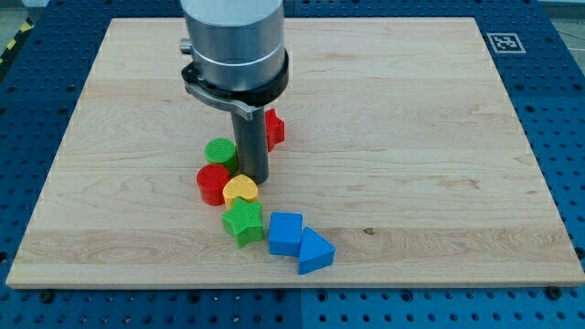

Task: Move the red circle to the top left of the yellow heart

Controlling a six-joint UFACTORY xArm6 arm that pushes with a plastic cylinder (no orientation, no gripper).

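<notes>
Though clustered, two red blocks (213, 183).

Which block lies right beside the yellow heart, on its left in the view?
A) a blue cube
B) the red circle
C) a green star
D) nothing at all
B: the red circle touches the yellow heart on the view's left, while my tip stands just above the heart's right side.

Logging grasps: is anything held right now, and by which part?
Nothing is held: my tip is a bare rod, standing just above the yellow heart, right of the red circle.
</notes>
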